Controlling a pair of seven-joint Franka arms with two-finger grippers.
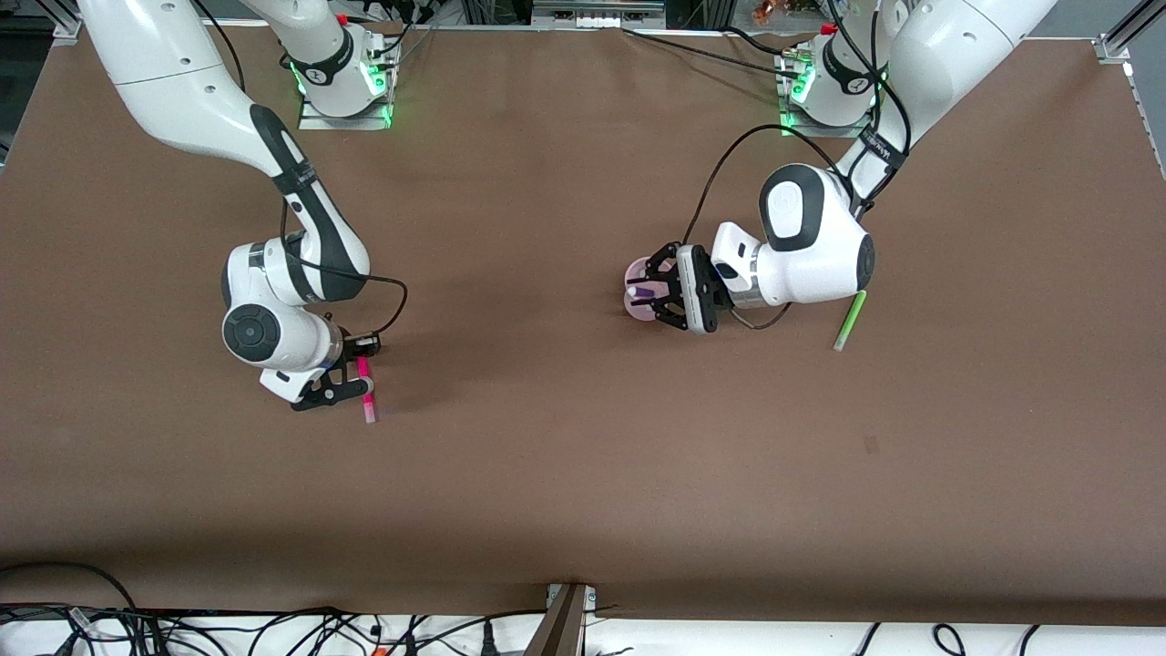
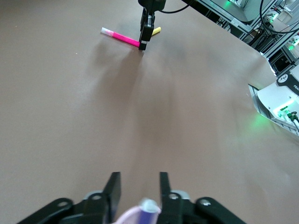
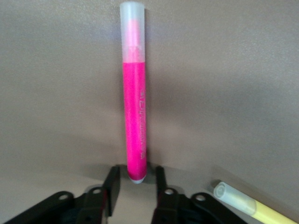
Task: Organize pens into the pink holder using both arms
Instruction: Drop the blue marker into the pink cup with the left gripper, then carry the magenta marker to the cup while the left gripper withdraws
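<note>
Right wrist view shows the right hand point(image 3: 133, 184) low on the table point(image 1: 565, 456), fingers straddling the blunt end of the glossy pink pen point(image 3: 133, 116), narrowing but not yet pinching. A yellow pen point(image 3: 252, 207) lies just beside. Over the translucent pink holder point(image 1: 638, 287), the left hand point(image 1: 658, 293) stands parted above the purple pen point(image 1: 640, 292). A green pen point(image 1: 850, 321) lies nearby.
</note>
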